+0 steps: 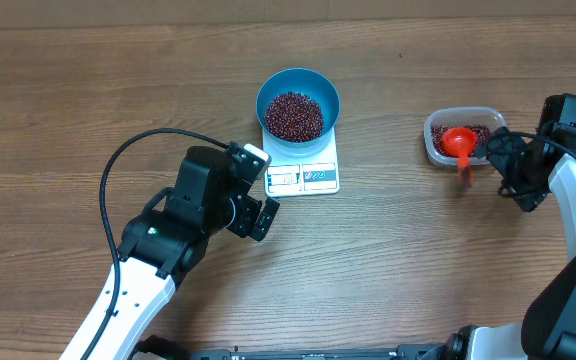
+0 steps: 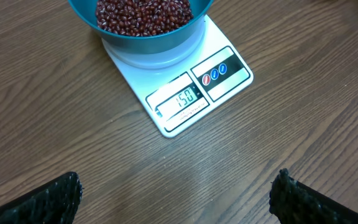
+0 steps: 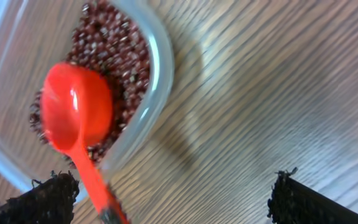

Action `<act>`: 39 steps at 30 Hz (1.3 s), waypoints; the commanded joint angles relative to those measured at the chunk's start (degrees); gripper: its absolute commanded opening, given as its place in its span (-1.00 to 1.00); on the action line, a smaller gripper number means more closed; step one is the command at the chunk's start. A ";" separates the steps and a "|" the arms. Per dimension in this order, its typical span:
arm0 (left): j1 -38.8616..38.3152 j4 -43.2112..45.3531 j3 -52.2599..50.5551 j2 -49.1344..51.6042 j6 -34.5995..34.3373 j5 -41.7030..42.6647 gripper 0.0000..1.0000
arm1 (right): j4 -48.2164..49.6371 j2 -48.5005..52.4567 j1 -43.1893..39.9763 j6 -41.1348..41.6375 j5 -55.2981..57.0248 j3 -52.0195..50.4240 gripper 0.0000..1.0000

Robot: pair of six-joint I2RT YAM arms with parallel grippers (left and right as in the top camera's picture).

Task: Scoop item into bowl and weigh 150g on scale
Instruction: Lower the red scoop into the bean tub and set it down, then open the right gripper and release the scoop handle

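L: my left end effector (image 2: 179, 208) released, scale (image 2: 143, 82) just far of it | R: my right end effector (image 3: 179, 202) released, empty; spoon (image 3: 76, 115) handle points near, just left of it

Red scoop (image 1: 457, 141) rests in clear tub (image 1: 429, 138) on wooden table (image 1: 88, 90).

bowl (image 1: 272, 86) w/ beans (image 1: 294, 116) on scale (image 1: 304, 178), scoop (image 1: 457, 141) in tub (image 1: 430, 131)

Dark red-brown beans (image 1: 293, 115), blue bowl (image 1: 330, 92), white scale (image 1: 303, 178), red scoop (image 1: 458, 142).
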 commanded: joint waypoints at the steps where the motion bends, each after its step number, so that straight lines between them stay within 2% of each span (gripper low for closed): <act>1: 0.22 0.02 -0.26 0.31 -0.37 -0.39 0.99 | 0.55 0.24 -0.37 -0.44 4.42 -0.46 1.00; 5: 0.22 0.02 -0.26 0.31 -0.37 -0.39 0.99 | 0.59 0.22 -0.37 -0.55 3.63 0.22 1.00; 14: 0.22 0.02 -0.26 0.31 -0.37 -0.39 0.99 | -3.43 -3.96 -0.37 -6.80 -6.23 8.15 1.00; 25: 0.22 0.02 -0.26 0.31 -0.37 -0.42 0.98 | -8.46 -18.51 -0.09 -18.40 -18.91 11.80 1.00; 39: 0.22 0.02 -0.26 0.31 -0.37 -0.42 0.99 | -15.82 -34.62 -0.11 -21.79 -22.10 11.78 1.00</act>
